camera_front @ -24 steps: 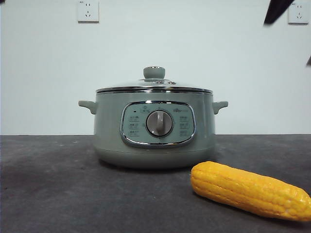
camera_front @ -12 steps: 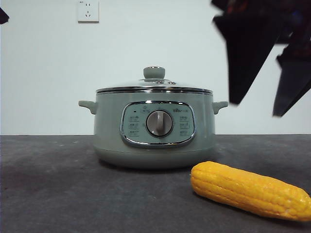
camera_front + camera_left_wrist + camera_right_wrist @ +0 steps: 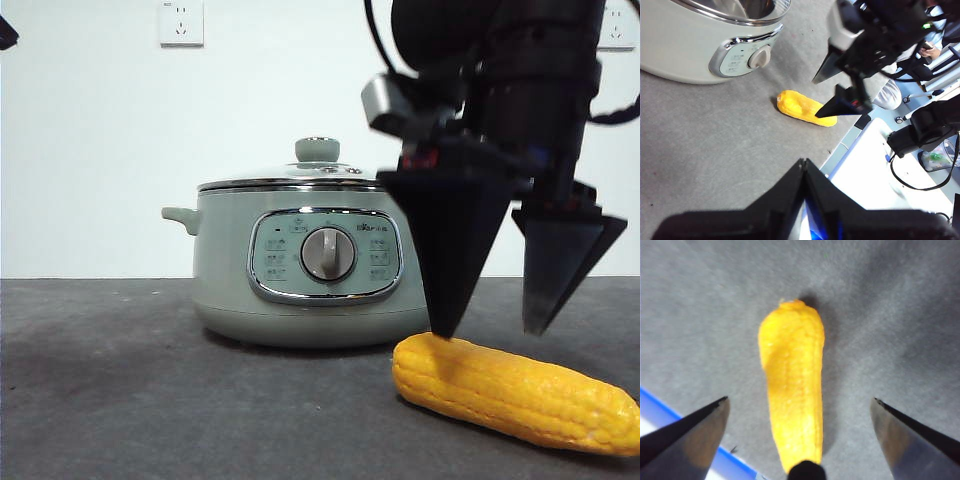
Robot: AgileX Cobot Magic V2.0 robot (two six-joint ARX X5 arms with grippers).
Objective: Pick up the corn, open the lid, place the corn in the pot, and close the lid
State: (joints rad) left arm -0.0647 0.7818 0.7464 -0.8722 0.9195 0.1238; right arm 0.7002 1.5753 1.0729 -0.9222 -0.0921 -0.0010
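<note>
The front view shows the jaw gap, and the right wrist view shows the right gripper (image 3: 799, 412) spread wide, empty, straddling the corn (image 3: 794, 400) on the table (image 3: 900, 315). Front view, centre: pot (image 3: 300, 265), lid (image 3: 300, 178) on. Left gripper (image 3: 804, 167): jaws together, empty, well apart.

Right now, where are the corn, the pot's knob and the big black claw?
corn (image 3: 515, 392), front view, middle of cob.
lid knob (image 3: 317, 149), front view, its side.
right gripper (image 3: 495, 328), front view, gap between open jaws.
</note>
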